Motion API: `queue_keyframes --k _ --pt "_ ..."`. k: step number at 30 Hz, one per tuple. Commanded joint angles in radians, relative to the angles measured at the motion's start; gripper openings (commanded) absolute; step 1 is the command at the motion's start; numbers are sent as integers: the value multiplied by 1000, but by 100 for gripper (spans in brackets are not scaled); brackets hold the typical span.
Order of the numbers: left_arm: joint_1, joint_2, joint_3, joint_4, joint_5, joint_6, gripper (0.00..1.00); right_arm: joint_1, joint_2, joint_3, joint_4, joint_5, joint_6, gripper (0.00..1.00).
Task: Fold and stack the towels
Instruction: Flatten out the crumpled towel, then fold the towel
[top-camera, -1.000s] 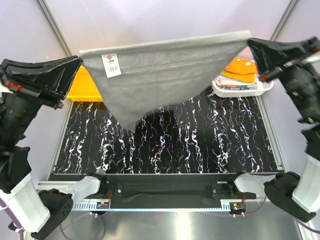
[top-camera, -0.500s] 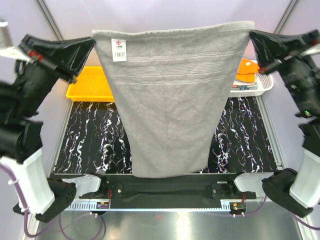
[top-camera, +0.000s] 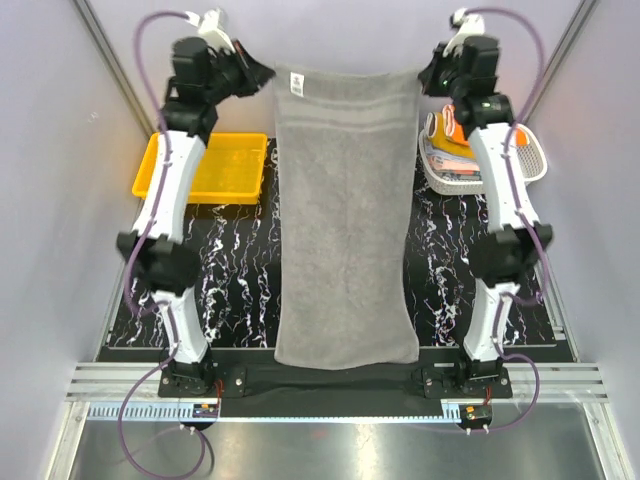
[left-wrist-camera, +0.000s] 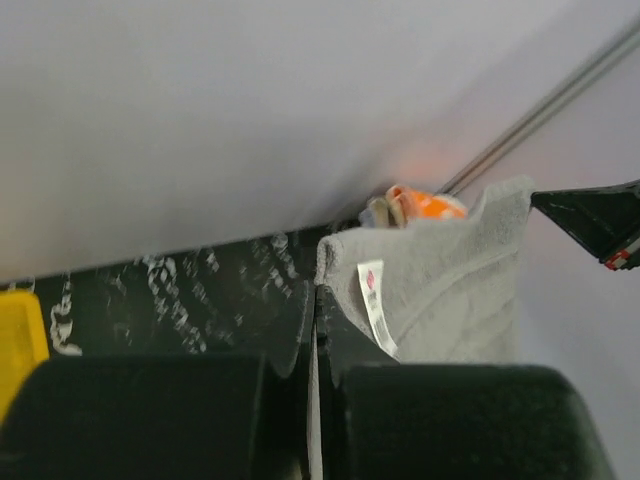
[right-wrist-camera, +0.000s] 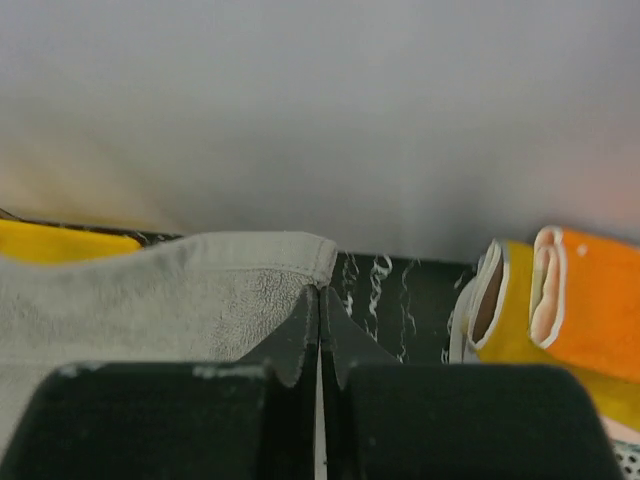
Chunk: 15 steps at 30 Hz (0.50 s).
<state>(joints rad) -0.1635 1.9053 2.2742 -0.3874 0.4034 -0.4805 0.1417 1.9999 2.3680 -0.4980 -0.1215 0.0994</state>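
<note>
Grey towel (top-camera: 346, 215): one piece, opened to full length and held by its two far corners. It spans the gap between the two grippers and runs from them back toward the arm bases. Its near hem lies at the near edge of the table (top-camera: 240, 270). Whether the middle rests on the table or hangs above it cannot be told. A white label (top-camera: 296, 84) sits just beside the left-held corner.

Left gripper (top-camera: 262, 75): clenched on the far-left corner, with only a small bite of cloth between the tips.

Right gripper (top-camera: 428, 75): clenched on the far-right corner, with an equally small bite.

Orange towels (right-wrist-camera: 592, 300): folded and lying in the white lattice basket (top-camera: 530, 165), just outboard of the right gripper.

Yellow tray (top-camera: 205, 170): outboard of and nearer than the left gripper, apart from the towel.

Stage, by judgement: the towel is spread and the fold is not yet made.

Hazards:
- Either corner could slip from so shallow a pinch if the cloth is pulled taut or swung, and the towel would drop in a heap.
- If the grippers travel unevenly, the far edge would come down askew on the near hem and spoil the fold.
- The near hem may overhang the table edge and could drag or catch.
- The right gripper works near the basket and could knock it.
</note>
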Motion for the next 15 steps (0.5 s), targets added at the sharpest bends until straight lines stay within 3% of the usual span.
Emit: queue_keyframes --k 1,7,15 --pt "24 141 120 79 -12 -1 0 -33 117 114 88 -76 78 0" --pt "44 310 142 171 5 -35 0 -63 290 221 88 -101 128 0" --pt "44 337 15 255 -15 -43 0 -64 252 28 164 -127 129 0"
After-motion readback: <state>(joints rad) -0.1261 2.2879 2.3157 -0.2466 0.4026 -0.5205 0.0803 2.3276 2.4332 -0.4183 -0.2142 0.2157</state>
